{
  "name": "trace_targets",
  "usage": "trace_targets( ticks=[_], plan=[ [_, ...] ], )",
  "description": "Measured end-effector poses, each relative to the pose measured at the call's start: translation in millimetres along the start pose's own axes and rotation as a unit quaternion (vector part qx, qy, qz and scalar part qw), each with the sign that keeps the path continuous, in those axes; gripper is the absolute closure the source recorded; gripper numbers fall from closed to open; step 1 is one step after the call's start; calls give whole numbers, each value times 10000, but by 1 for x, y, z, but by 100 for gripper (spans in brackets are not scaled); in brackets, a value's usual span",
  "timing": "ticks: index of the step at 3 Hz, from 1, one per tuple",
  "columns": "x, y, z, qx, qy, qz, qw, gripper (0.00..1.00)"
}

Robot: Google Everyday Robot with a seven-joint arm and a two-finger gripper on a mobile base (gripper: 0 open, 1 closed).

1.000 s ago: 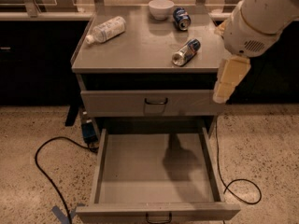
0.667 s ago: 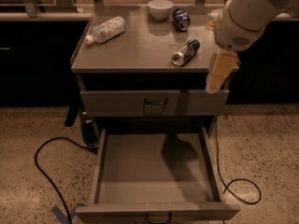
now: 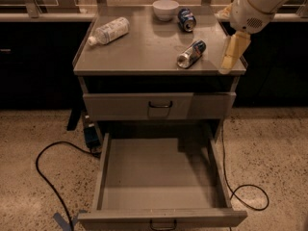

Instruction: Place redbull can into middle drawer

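**Task progress.** The middle drawer [image 3: 161, 216] is pulled fully out below the cabinet. Its bare grey floor is exposed and nothing lies in it. The opening step therefore appears done. The can [image 3: 191, 54] has not yet been picked up. It lies on its side on the tabletop [image 3: 144, 49], right of centre and toward the front edge, with its silver top pointing to the front left. What remains, by this view, is to grasp the can, carry it forward and down past the closed upper drawer [image 3: 159, 105], release it in the open drawer, and possibly close that drawer.

**Hand.** The hand [image 3: 228, 65] hangs from the pale arm at the upper right, pointing downward over the front right corner of the tabletop. It is just beside the can on the can's right and apart from it. It touches neither the can nor, as far as can be seen, the tabletop, and nothing is seen held in it. Whether it is spread or pressed together cannot be told from this angle.

**Other items.** A plastic bottle [image 3: 109, 31] lies at the rear left. A white bowl [image 3: 165, 9] and a shorter dark blue can [image 3: 186, 19] sit at the rear, well apart from the hand.
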State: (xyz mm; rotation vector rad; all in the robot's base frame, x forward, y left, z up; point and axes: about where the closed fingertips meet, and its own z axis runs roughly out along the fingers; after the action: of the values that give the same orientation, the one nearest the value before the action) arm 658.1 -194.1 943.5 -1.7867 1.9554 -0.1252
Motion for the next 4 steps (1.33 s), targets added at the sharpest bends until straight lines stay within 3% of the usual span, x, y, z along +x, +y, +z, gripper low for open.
trace_targets(
  ticks=[1, 2, 3, 4],
  plan=[
    [0, 0, 0, 0, 0, 0, 10000, 0],
    [2, -9, 5, 160, -37, 52, 9999, 0],
    [-1, -41, 24, 440, -195, -37, 9988, 0],
    [-3, -67, 52, 467, -543, -30, 9974, 0]
  ],
)
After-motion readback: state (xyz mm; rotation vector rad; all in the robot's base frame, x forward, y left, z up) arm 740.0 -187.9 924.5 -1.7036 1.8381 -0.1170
